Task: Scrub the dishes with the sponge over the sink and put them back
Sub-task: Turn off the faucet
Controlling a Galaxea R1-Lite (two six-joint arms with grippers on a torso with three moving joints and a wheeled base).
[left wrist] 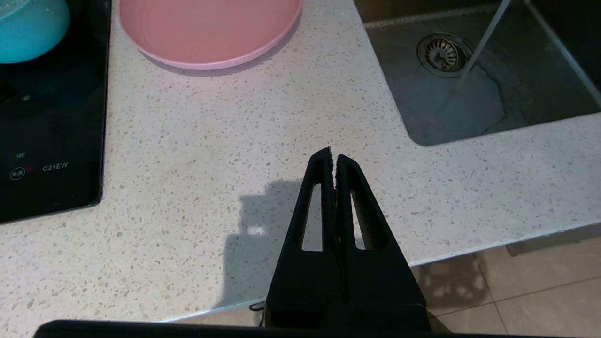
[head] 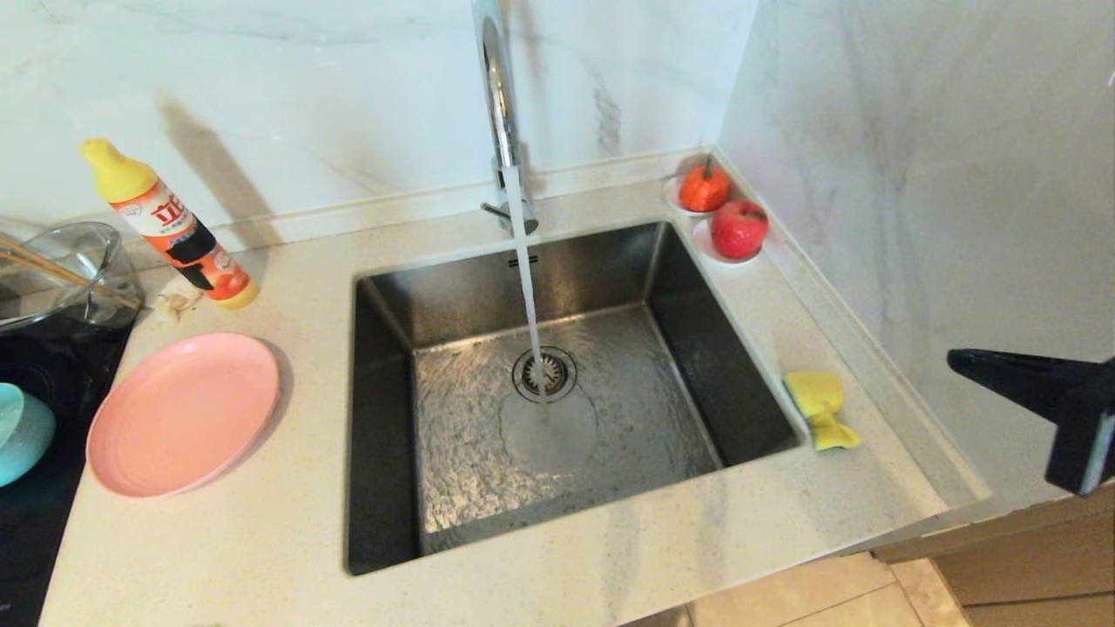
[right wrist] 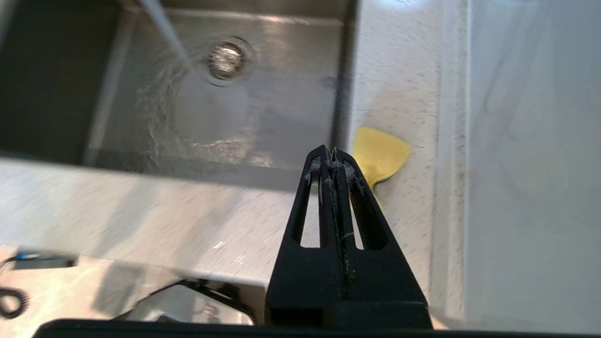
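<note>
The pink plate lies on the counter left of the sink. Partly cut off at the far left, the teal bowl rests on the black hob. On the counter right of the sink lies the yellow sponge. Water runs from the tap onto the drain. My right gripper is shut and empty, raised at the right edge, short of the sponge. My left gripper is shut and empty above the front counter.
A detergent bottle and a glass bowl stand at the back left. An orange fruit and a red apple sit on saucers in the back right corner. A marble wall rises close on the right.
</note>
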